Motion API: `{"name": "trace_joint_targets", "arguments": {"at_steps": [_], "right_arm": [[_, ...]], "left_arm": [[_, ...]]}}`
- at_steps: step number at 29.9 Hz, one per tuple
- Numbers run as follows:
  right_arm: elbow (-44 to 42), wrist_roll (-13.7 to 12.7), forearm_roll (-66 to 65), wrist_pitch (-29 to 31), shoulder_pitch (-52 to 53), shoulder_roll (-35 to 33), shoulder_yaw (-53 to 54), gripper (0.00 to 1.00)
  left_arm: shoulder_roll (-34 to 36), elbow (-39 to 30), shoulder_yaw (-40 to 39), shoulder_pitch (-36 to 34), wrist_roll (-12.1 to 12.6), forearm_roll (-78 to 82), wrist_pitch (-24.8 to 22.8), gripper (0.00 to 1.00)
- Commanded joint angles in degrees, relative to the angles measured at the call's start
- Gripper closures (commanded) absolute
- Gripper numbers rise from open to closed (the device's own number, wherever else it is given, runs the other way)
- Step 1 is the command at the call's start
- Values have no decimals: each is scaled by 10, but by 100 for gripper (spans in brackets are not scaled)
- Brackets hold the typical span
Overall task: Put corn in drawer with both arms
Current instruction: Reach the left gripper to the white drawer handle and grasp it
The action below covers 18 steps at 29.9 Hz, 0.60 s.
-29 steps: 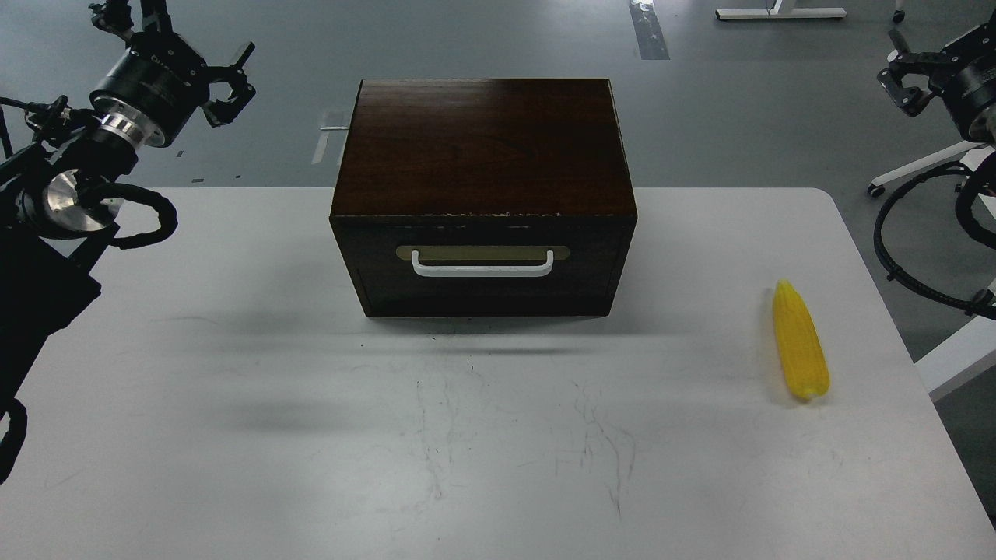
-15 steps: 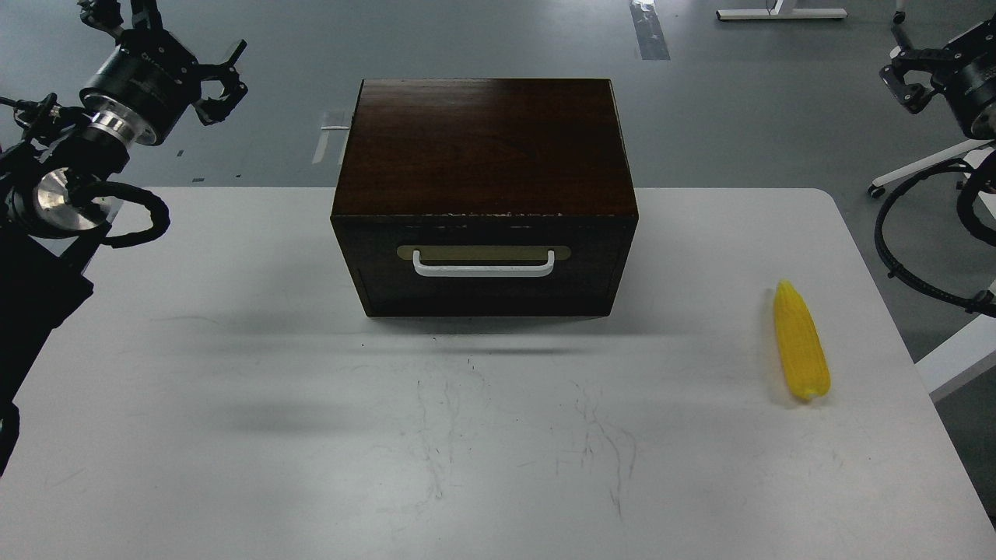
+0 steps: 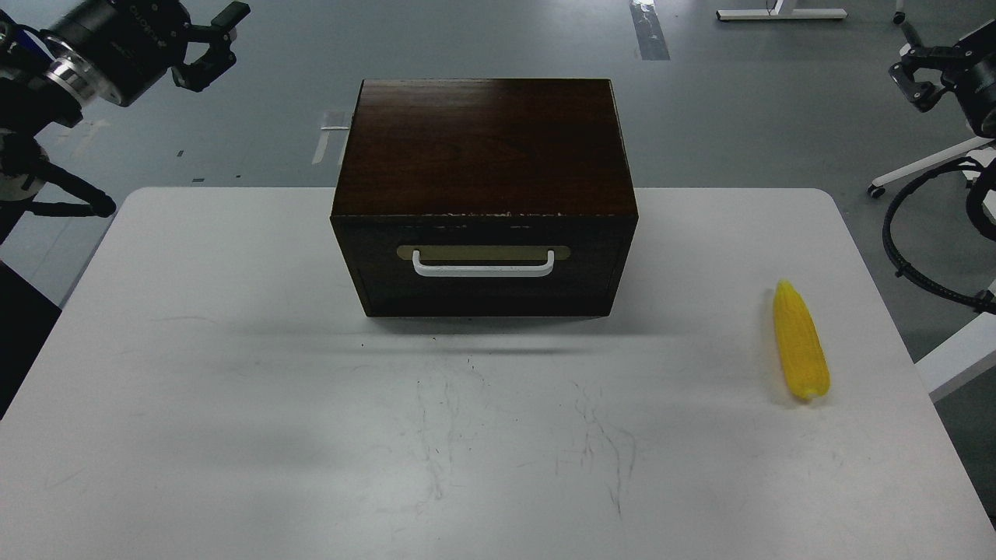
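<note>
The corn (image 3: 801,341) lies flat on the white table (image 3: 233,389) near its right edge, its pointed end aimed away from the robot and its blunt end nearer, well to the right of the dark wooden box (image 3: 482,155). The drawer (image 3: 482,272) sits shut in the box's front, its white bar handle (image 3: 483,267) across the brass-coloured plate. The left gripper (image 3: 208,39) hangs at the upper left, over the floor beyond the table's far left corner, its black fingers spread with a clear gap between them and nothing held; it is on the far side of the box from the corn, well apart from both. The right gripper (image 3: 914,70) shows at the upper right edge, above and beyond the corn and off the table, well apart from it; it is small and dark, so I cannot tell how its fingers stand.
</note>
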Motion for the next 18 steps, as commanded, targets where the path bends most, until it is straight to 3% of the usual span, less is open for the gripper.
{"name": "trace_joint_targets", "arguments": {"at_steps": [1,7,14,18], "right_arm": [[0,0,0,0,0,-3,0,0],[0,0,0,0,0,-6,0,0],[-2,1,1,0,-1,-31,2,0],[-2,1,1,0,-3,-36,2,0]], "left_arm": [[21,-90,-3,-22,-2,134,0,7],[21,-208,-3,-68,-2,294,0,7],[-39,-322,25,-111,-9,574,0,12],[-69,-329,86,-149,-35,698,0,12]]}}
